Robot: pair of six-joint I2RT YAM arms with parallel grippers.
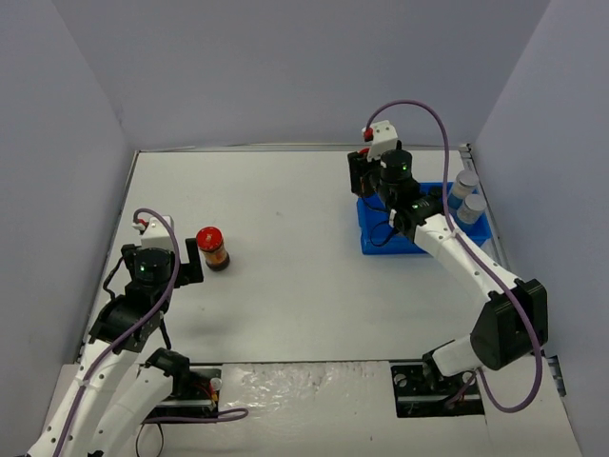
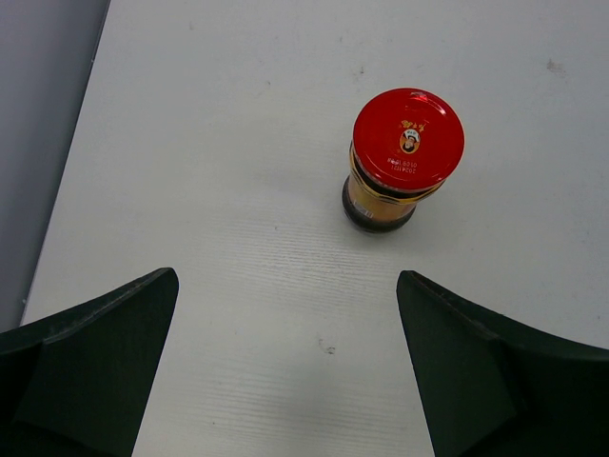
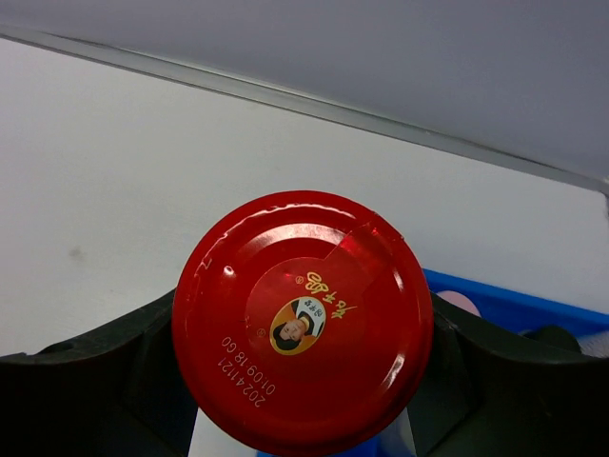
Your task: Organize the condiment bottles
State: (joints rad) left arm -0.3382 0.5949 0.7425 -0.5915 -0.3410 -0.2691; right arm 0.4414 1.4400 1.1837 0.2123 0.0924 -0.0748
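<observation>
The left pincer [image 2: 285, 284] hangs with its fingers wide apart over the white bench [image 2: 238, 143], just short of an upright red-lidded jar of dark sauce [image 2: 407, 143]. The right pincer [image 1: 367, 177] is clamped on a second red-lidded jar [image 3: 304, 319] at the left edge of the blue plastic tray [image 1: 381, 246].

- I see two white-shelled arms with black joint housings: left arm [image 1: 90, 386], right arm [image 1: 455, 249].
- A purple cable [image 1: 416, 103] runs along each (small green lights [image 1: 145, 268] glow on the joints).
- The left gripper [image 2: 287, 276] has matte black wedge fingers [image 2: 95, 367].
</observation>
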